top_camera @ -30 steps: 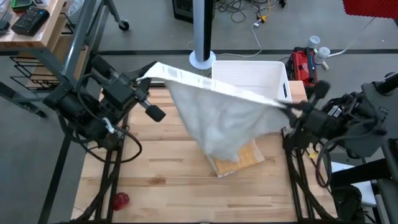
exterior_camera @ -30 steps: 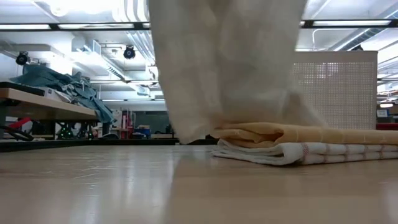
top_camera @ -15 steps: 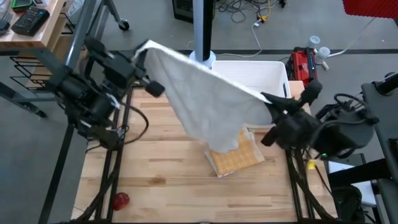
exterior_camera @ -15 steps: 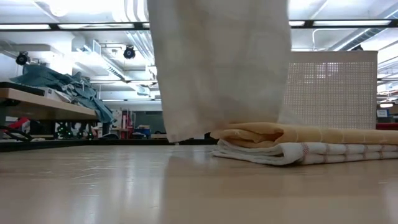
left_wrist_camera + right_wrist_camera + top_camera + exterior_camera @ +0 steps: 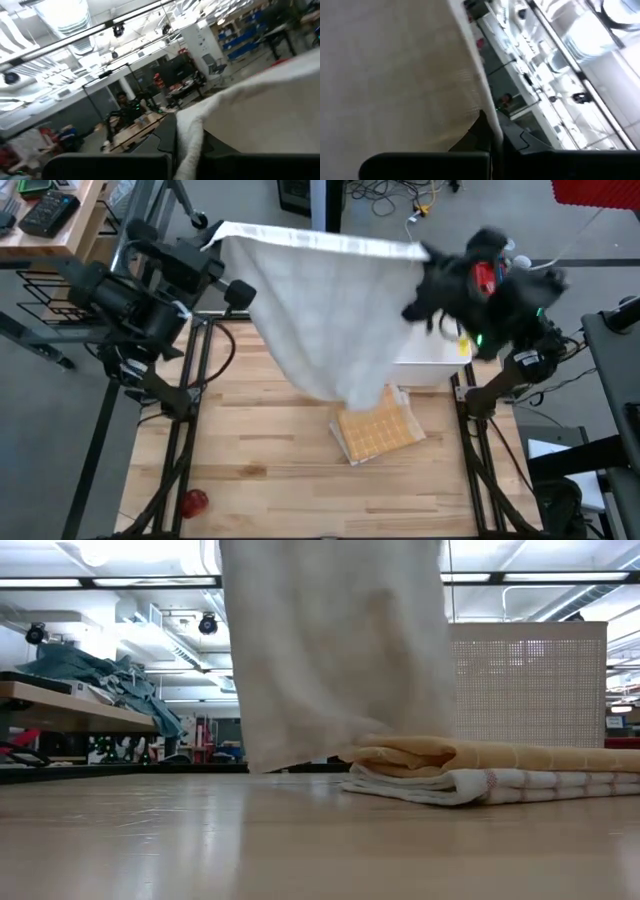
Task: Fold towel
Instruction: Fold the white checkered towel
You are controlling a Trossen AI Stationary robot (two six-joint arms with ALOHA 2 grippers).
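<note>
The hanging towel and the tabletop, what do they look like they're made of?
The white towel looks like soft woven cloth, matte, with a faint grid weave; it drapes in loose folds. The tabletop looks like pale butcher-block wood with a smooth finish: jointed strips and grain show.

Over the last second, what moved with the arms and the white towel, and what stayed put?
Both grippers, left and right, stayed shut on the white towel and swung its top edge up and toward the table's far side, stretching it taut and level. The right arm travelled farthest. In the low view the hanging hem shifted leftward. The folded towel stack, white bin and red ball did not move.
</note>
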